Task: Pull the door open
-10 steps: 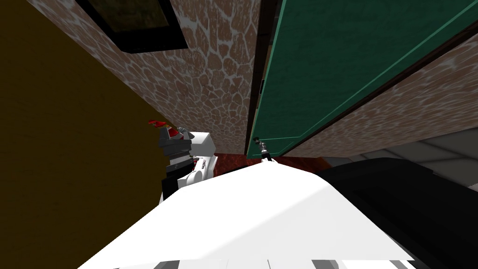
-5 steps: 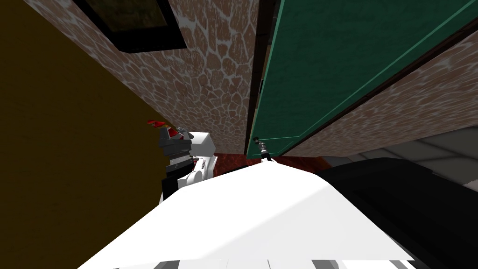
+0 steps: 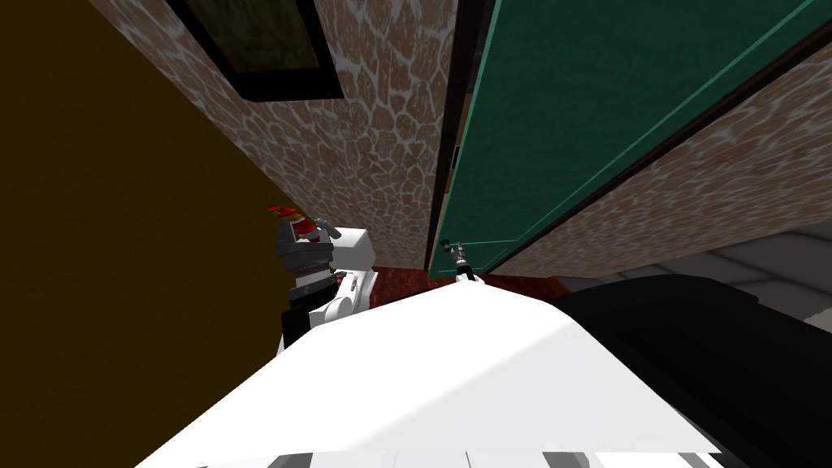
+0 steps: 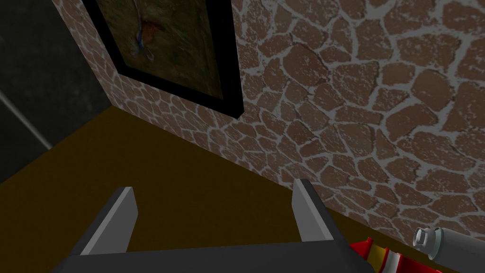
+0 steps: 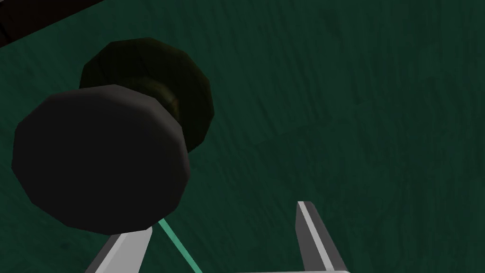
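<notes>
Head camera swung slightly; door (image 3: pixel 585 122) unchanged. Right claw (image 5: pixel 225 218) spread wide, just beside knob (image 5: pixel 99 159), which sits outside the fingers. Step: approach. Next, likely: centre on knob, close, pull. Left claw (image 4: pixel 213 187) wide, well apart from knob.

I can read no words, numbers, labels or signs anywhere. The green door (image 3: pixel 569 106) and its dark knob (image 5: pixel 99 156) are plain. The framed picture (image 4: pixel 175 47) at the upper left of my left wrist view carries only murky paint, with no lettering I can make out.
</notes>
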Motion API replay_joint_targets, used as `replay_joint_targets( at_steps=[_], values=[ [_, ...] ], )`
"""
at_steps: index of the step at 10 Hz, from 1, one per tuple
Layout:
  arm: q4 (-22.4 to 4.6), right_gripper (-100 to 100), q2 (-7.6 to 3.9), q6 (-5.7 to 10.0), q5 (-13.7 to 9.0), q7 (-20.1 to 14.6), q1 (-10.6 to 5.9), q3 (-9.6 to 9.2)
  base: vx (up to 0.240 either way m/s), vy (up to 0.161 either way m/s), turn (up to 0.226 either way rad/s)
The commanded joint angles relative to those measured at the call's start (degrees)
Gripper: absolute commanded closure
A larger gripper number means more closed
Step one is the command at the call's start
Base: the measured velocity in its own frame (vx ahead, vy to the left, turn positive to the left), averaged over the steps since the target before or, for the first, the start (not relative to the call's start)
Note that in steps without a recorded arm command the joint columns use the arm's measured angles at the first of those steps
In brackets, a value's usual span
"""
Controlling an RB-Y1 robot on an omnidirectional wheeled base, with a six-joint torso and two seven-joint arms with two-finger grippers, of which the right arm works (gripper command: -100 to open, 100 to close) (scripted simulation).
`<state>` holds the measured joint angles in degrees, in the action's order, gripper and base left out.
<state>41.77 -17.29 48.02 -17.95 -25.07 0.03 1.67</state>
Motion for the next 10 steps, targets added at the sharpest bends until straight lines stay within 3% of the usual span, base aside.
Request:
replay_joint_targets(
  at_steps=[1,6,8,10],
  values=[
    [-1.20,-100,1.59,0.53,-0.66,-2.86,-0.45,-1.61,-0.085,-0.012,0.045],
    [-0.71,-100,1.59,0.53,-0.66,-3.06,-0.45,-1.61,-0.017,0.000,-0.001],
    [-0.65,-100,1.91,0.38,-2.42,-6.68,-0.33,-2.24,-0.040,-0.011,0.041],
    [-0.65,-100,1.91,0.38,-2.42,-7.23,-0.33,-2.24,-0.034,0.000,0.029]
  ],
)
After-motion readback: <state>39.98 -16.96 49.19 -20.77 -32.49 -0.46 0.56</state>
